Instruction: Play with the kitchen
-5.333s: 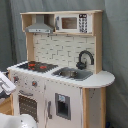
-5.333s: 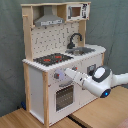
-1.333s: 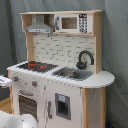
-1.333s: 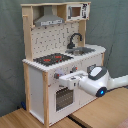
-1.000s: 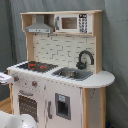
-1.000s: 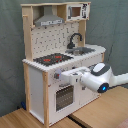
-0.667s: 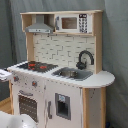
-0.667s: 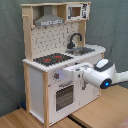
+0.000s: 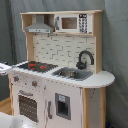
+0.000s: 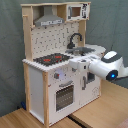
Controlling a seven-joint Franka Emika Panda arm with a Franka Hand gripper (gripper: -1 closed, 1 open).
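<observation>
Hand [image 10: 75,64] has lifted and pulled back from the oven door [image 10: 64,96]; it now sits at the counter's front edge, beside the knobs [image 10: 58,76]. Finger opening: cannot tell. The kitchen [image 10: 55,70] stands on the table [image 10: 30,119], directly ahead of your hand. Free room lies behind and below; the counter edge crowds it.

Claw [image 10: 80,64] before the kitchen [image 10: 55,60], beside its hob [image 10: 52,59].
</observation>
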